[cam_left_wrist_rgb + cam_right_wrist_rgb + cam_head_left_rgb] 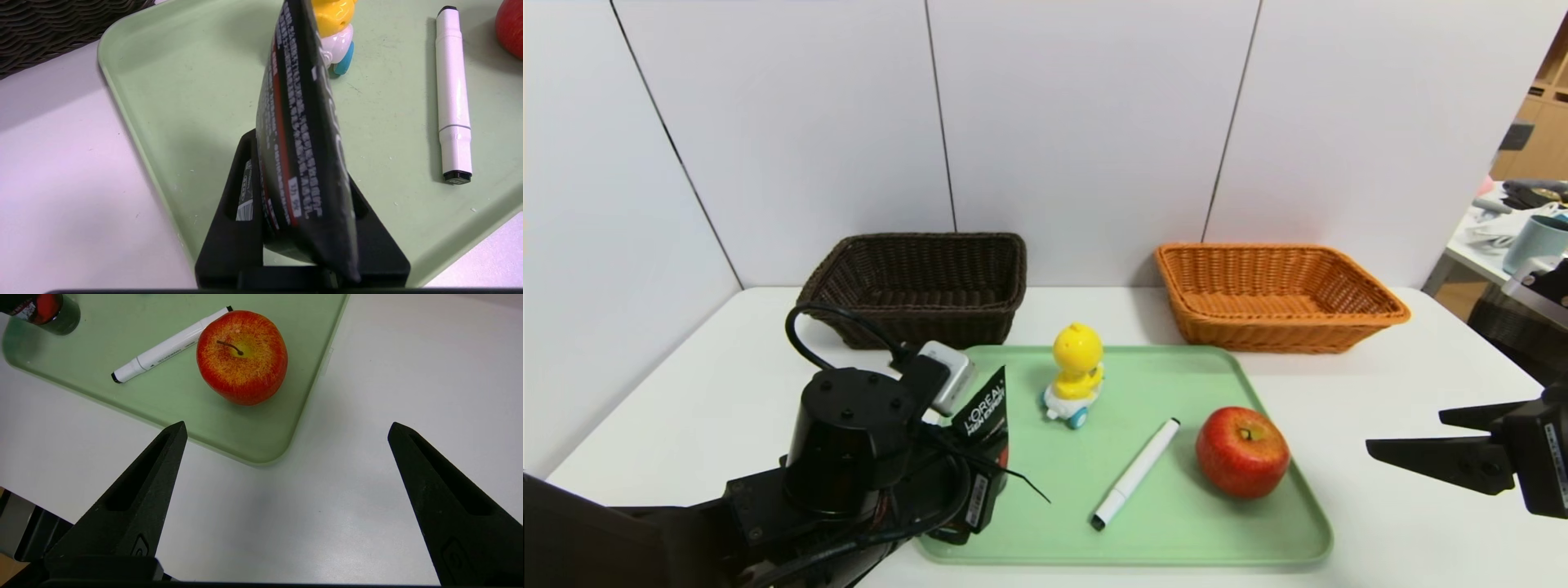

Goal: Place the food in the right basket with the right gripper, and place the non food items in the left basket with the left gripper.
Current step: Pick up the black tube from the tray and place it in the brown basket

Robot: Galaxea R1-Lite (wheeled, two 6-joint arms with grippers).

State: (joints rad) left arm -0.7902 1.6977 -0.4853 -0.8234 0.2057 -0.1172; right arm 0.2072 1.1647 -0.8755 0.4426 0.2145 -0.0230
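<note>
Left arm [849, 441], lower left of head view: black, round cap with small screws, looped black cable, white-grey block. Left gripper [302, 228]: black wedge-shaped fingers, white barcode label. Right gripper [286, 506], lower right: matte black pointed fingers with recessed slots.

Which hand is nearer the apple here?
The right hand: it hovers open over the table just off the tray's edge beside the apple. The left hand holds the tube across the tray.

Bare table [1388, 392] lies between right tool [1409, 433] and apple [1242, 452].
</note>
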